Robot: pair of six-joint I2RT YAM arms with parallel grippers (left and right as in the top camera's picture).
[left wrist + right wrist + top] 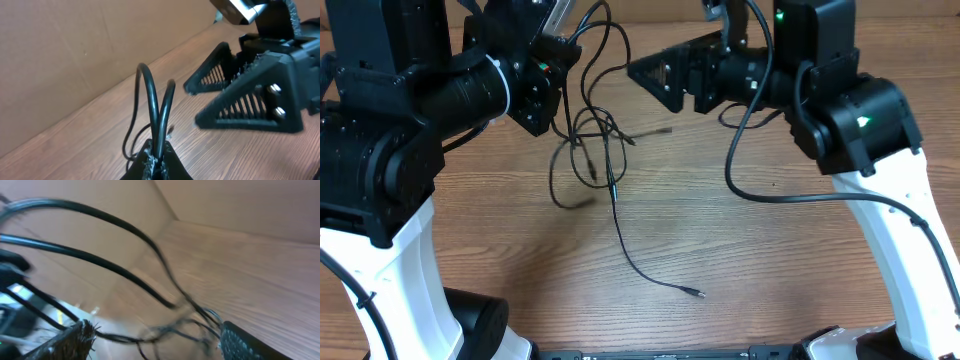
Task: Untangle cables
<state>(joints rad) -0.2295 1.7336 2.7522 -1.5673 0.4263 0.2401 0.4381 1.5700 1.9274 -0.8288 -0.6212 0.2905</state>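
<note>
With your left hand (157, 162) pinched shut on a raised loop of the cables (603, 140), whose knot hangs in the air just below it, close your wide-open, empty right hand (155, 330) on one single strand just ahead of it, then draw away slowly.

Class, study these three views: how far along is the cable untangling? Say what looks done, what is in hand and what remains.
Done: one strand trails free across the table to its plug end. In hand: the left gripper is shut on a raised loop; the right gripper is open nearby, gripping nothing. Left: the cables are tangled in overlapping loops near the left gripper.
</note>
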